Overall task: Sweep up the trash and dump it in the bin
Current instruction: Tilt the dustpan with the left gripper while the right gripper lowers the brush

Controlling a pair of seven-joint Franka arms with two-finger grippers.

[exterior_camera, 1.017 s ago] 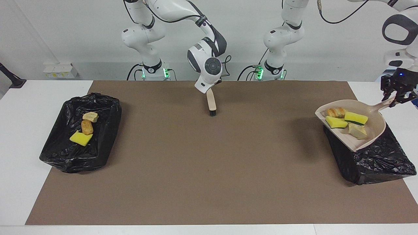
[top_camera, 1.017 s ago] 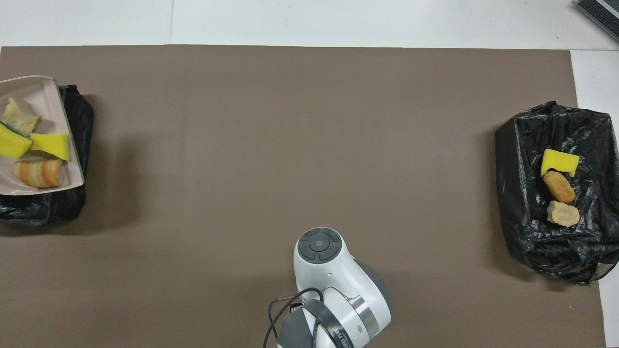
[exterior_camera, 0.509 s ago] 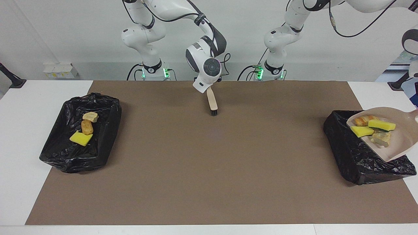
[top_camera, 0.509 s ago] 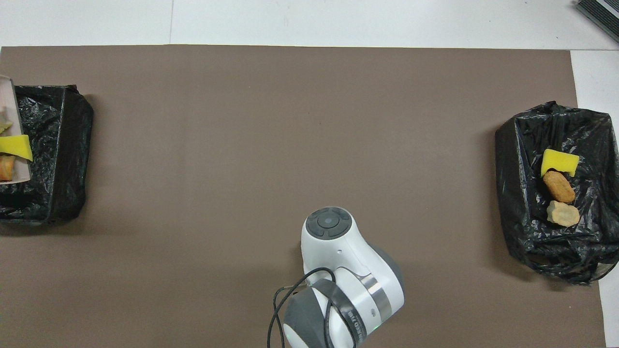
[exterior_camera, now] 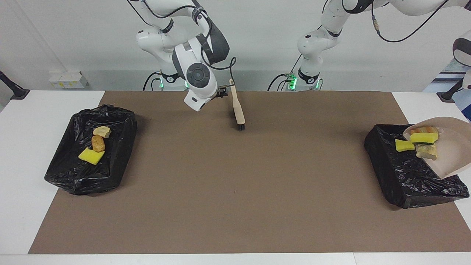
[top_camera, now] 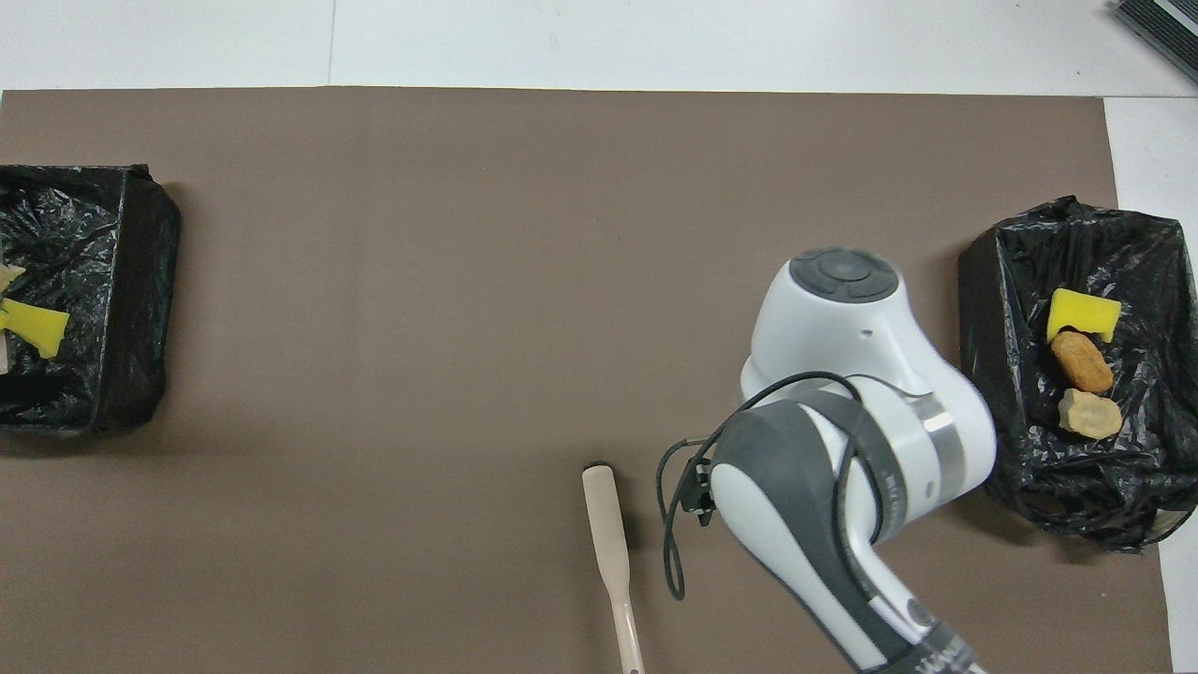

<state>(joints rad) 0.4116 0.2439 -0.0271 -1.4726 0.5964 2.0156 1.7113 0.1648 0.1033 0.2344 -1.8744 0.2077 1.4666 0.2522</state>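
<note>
Near the robots' edge of the table, the beige hand brush with black bristles (exterior_camera: 238, 110) lay free; the right gripper (exterior_camera: 222, 92) had left it and swung aside, empty, and I could not tell if it was spread. At the left arm's end, the left gripper, out of view, stayed pinched on the beige plastic dustpan (exterior_camera: 454, 147). The dustpan was tipped steeper than before, so the yellow and tan trash scraps (exterior_camera: 415, 141) were probably sliding into the black-lined bin (exterior_camera: 404, 184).
</note>
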